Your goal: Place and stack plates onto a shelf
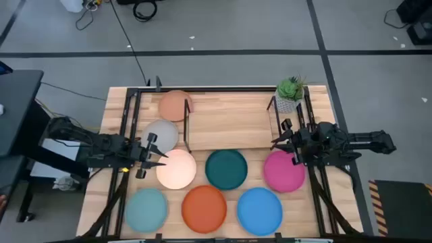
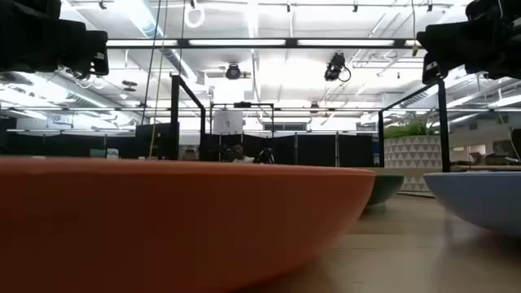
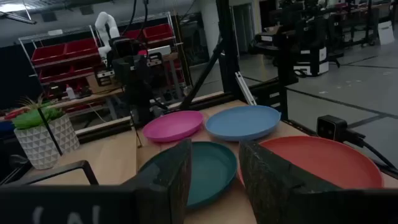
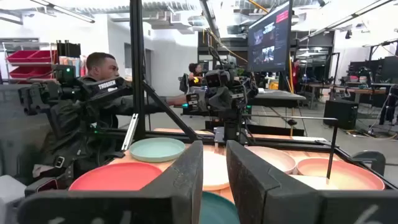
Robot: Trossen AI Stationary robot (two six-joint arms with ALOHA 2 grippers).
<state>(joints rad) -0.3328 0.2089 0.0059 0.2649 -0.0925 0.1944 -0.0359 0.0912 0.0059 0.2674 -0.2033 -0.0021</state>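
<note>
High view: the left gripper [image 1: 154,154] hangs with its fingers partly open and holding nothing, just beside the left rim of the cream plate [image 1: 176,169] and near the grey plate [image 1: 160,135], so that arm is the nearer one for either of them. The right gripper [image 1: 284,142] holds its fingers narrowly apart, also holding nothing, over the near right corner of the shelf [image 1: 229,118], with the magenta plate [image 1: 283,171] just in front of it on the tabletop [image 1: 341,196]. Only the peach plate [image 1: 175,105] sits on the shelf, at its left end; 7 others lie on the tabletop in front.

Two dark jointed arms (black cabled) bear textured fingers [image 3: 273,180].
</note>
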